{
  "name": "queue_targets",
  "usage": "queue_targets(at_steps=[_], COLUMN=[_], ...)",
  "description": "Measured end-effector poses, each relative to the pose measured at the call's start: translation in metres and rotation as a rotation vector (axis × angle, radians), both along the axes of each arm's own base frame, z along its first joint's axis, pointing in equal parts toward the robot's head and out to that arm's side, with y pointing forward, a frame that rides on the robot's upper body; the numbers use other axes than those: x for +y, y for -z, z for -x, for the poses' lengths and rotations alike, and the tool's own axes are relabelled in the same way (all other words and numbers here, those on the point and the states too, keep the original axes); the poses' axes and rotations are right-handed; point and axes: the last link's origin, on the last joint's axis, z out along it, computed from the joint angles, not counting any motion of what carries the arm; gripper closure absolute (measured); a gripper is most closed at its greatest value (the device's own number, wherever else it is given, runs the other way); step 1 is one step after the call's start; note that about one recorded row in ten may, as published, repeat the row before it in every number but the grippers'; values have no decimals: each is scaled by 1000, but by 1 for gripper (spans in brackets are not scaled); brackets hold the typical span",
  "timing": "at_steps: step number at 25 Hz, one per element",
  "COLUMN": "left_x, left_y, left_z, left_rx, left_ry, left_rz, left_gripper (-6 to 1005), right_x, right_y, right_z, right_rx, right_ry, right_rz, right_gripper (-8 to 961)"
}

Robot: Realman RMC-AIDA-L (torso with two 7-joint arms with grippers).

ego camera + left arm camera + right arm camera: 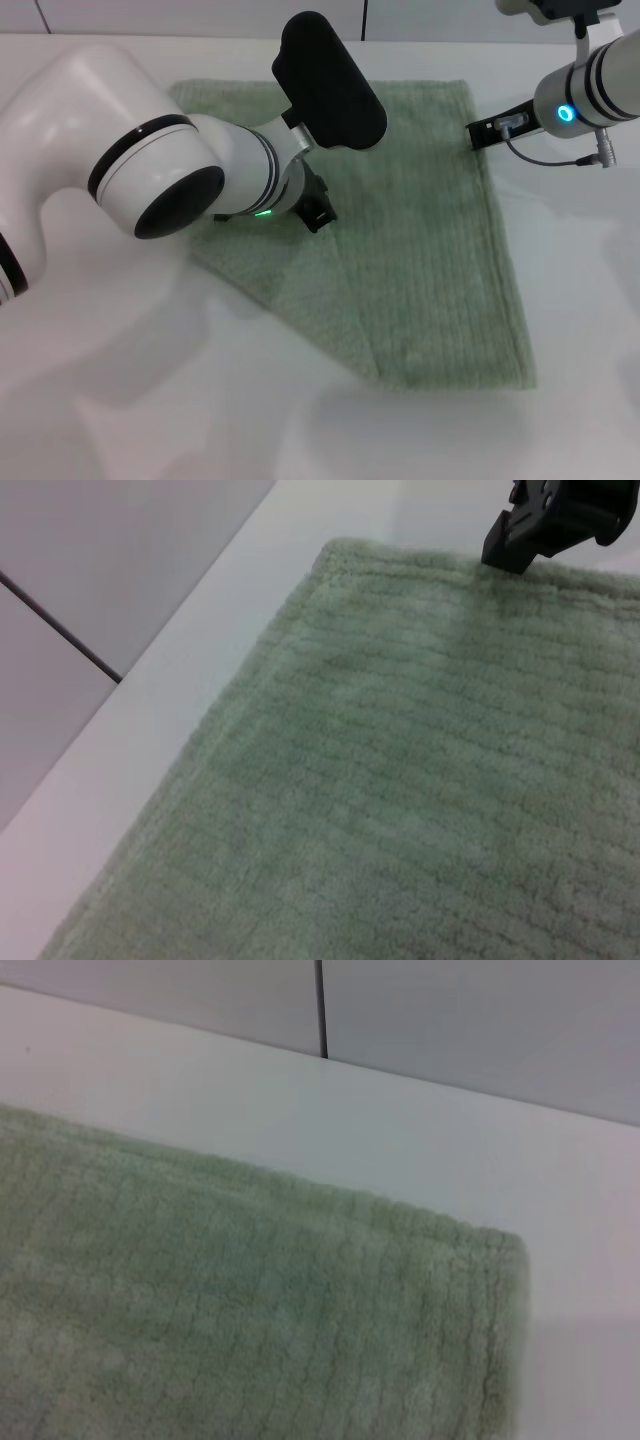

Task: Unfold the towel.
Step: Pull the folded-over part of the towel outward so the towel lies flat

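The towel (pixel 420 250) lies on the white table (pixel 150 400), and it is not yet spread out: at the near left a diagonal fold line is seen, where one corner appears doubled over the body of the cloth, so that the outline is cut to a slant on that side. The near right corner and the right edge lie flat.

Over the left middle of the cloth the left tool (pixel 318 212) is held low, close to the folded layer, a placing judged to suit either pinning the cloth or taking hold of the flap. Whether its fingers are apart or together cannot be told, since they are hidden beneath the arm.

Farther off, at the far right corner, the right tool (pixel 480 133) is set down against the hem; in the left wrist view its dark tip (pixel 530 530) is seen touching the far edge. This is judged to be an anchor or a grasp at that corner, but the state of its fingers cannot be told.
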Motion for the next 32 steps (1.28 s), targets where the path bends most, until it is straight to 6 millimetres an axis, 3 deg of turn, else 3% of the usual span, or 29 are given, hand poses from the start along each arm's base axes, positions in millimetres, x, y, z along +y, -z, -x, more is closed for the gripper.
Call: queue_targets(at_steps=[16,32], left_x=[-16,-15], left_y=[-19,-38], left_z=[-27,-26], left_rx=[36,75], left_ry=[-49,-124], left_rz=[29,21], left_gripper=[995,989], right_x=[2,2], right_y=[-1,3], right_z=[2,-5], right_rx=[2,-2], right_ry=[-11,-20], right_rz=[-8,-31], right_gripper=[873,867])
